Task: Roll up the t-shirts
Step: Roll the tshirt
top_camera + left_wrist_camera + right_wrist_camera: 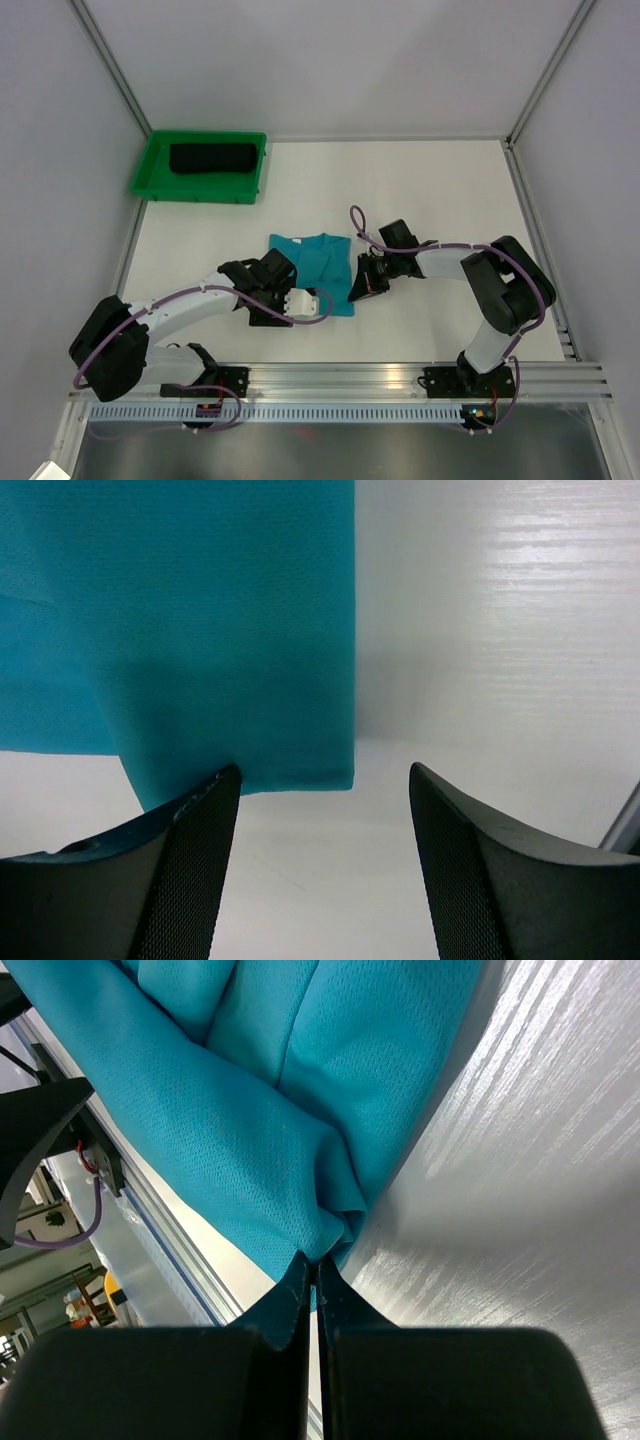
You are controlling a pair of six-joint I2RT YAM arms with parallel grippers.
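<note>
— Where do we stand with the shirts?

— The black shirt (pixel 212 158) lies as a roll in the green tray (pixel 190 191) at the far left corner, so that one looks done. The teal shirt (pixel 318 262) lies in the middle of the table (pixel 450 200), folded into a rough square and not yet rolled.

— And the arms?

— The right gripper (pixel 312 1265) is closed, its tips pinching a bunched fold at the shirt's right edge, close to the near end. The left gripper (pixel 325 770) stands open with nothing between its fingers. The shirt's near corner lies just ahead of one finger (the hem itself is flat on the table).

— So which step is this?

— I'd judge it the start of the roll: getting hold of the shirt's near end.

— What does the next move need?

— The left gripper should go forward and low, so that one finger slips under the hem, and close on it opposite the right one. Then both should turn the end over evenly toward the far end. If one side leads, the roll will likely come out skewed.
</note>
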